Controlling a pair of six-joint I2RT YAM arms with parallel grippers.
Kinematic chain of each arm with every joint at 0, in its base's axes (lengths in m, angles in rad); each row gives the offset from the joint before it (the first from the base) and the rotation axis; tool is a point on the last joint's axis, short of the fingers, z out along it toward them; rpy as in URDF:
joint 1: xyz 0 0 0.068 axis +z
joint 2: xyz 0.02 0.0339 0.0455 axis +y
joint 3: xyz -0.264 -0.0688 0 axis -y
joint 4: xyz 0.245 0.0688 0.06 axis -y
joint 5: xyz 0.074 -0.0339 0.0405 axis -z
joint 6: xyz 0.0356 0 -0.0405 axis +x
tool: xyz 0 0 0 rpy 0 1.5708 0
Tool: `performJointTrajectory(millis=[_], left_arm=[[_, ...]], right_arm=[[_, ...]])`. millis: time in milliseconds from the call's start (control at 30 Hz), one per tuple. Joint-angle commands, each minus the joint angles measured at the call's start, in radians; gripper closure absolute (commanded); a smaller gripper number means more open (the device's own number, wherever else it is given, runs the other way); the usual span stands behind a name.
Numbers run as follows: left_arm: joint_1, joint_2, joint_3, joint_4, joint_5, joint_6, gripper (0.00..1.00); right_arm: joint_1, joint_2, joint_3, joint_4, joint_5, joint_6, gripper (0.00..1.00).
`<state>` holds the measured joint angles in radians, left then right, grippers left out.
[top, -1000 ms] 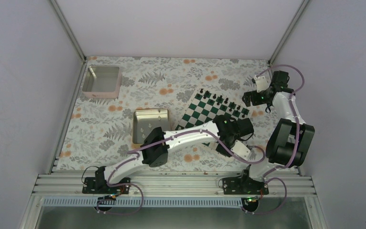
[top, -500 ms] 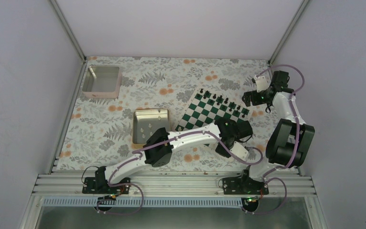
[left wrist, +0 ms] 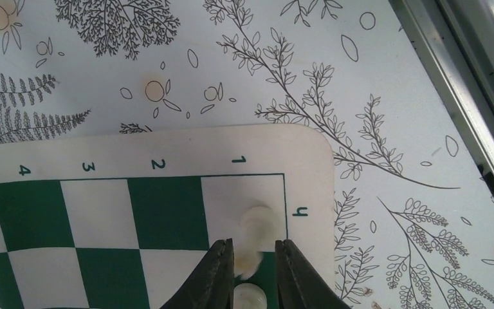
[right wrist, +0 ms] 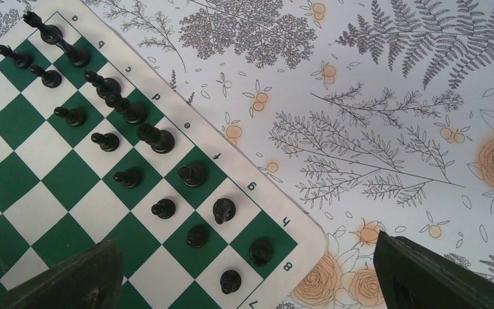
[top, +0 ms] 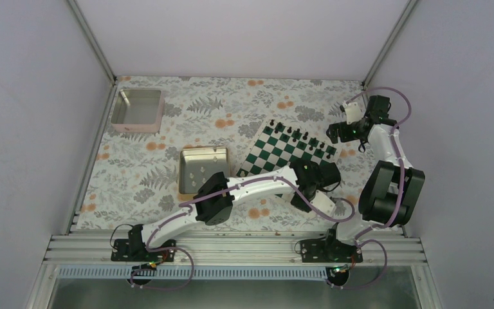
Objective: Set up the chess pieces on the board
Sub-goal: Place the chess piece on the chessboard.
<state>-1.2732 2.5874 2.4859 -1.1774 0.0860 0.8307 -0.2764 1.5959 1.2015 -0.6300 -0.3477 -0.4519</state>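
My left hand (left wrist: 255, 248) sits narrow around a cream chess piece (left wrist: 257, 222) on a corner square of the board (left wrist: 167, 212); whether it grips, I cannot tell. My right hand (right wrist: 246, 244) gapes wide above the black pieces (right wrist: 154, 137).

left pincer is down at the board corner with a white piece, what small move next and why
Probably open the left pincer slightly, then lift straight up: the white piece it pinches appears to rest on the board's corner square, so release seems due.
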Motion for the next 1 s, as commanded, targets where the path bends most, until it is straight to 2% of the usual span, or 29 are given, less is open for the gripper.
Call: performJointTrajectory(millis=[0, 300, 433, 567, 667, 733, 833, 967], left_arm=[[0.002, 0.037, 0.022, 0.017, -0.007, 0.013, 0.82], [0.003, -0.018, 0.032, -0.010, -0.042, 0.001, 0.75], [0.006, -0.140, -0.016, -0.043, -0.109, -0.013, 0.70], [0.015, -0.331, -0.110, -0.056, -0.149, -0.033, 0.66], [0.034, -0.473, -0.236, -0.053, -0.195, -0.059, 0.62], [0.087, -0.573, -0.374, -0.027, -0.232, -0.078, 0.61], [0.197, -0.734, -0.648, 0.051, -0.243, -0.093, 0.61], [0.360, -0.904, -0.901, 0.162, -0.222, -0.095, 0.60]], right_arm=[[-0.009, -0.028, -0.002, -0.007, -0.022, -0.004, 0.00], [-0.011, -0.030, -0.007, -0.005, -0.021, -0.005, 0.00], [-0.012, -0.039, 0.000, -0.006, -0.019, -0.004, 0.00], [-0.013, -0.037, 0.005, -0.011, -0.020, -0.007, 0.00], [-0.013, -0.028, 0.012, -0.020, -0.022, -0.008, 0.00], [-0.012, -0.022, 0.029, -0.033, -0.025, -0.014, 0.00], [-0.005, -0.014, 0.070, -0.067, -0.032, -0.025, 0.00], [0.010, -0.006, 0.116, -0.084, -0.032, -0.014, 0.00]])
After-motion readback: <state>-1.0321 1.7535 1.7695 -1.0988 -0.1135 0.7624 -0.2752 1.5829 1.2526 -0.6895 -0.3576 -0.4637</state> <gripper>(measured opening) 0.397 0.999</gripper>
